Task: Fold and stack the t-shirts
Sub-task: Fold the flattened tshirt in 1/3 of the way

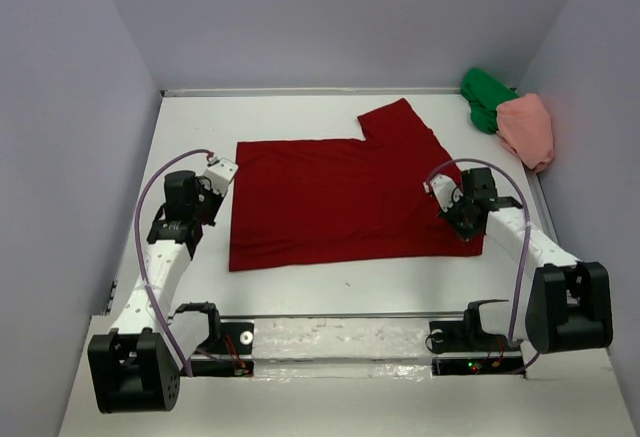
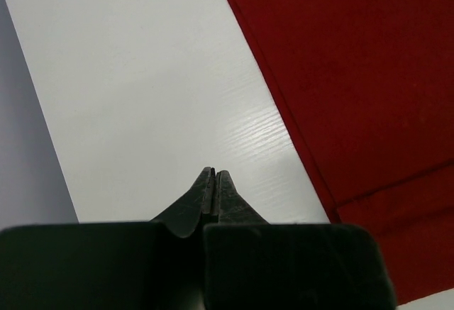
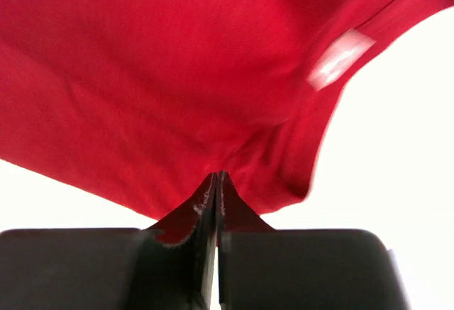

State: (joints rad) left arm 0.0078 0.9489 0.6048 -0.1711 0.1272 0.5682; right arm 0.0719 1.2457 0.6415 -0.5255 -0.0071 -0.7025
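The dark red t-shirt (image 1: 350,192) lies spread flat in the middle of the white table (image 1: 300,287), one sleeve (image 1: 400,122) pointing to the back. My left gripper (image 1: 226,169) is shut and empty over bare table just off the shirt's left edge; in the left wrist view its tips (image 2: 215,174) are closed, with the red cloth (image 2: 355,76) to their right. My right gripper (image 1: 438,189) is at the shirt's right side. In the right wrist view it (image 3: 217,176) is shut, with red fabric (image 3: 177,76) lying loose beneath the tips and a white label (image 3: 340,58) showing.
The green t-shirt (image 1: 485,97) and the salmon pink t-shirt (image 1: 528,127) lie bunched together in the back right corner. Grey walls enclose the table on the left, back and right. Both arm bases (image 1: 330,342) stand at the near edge.
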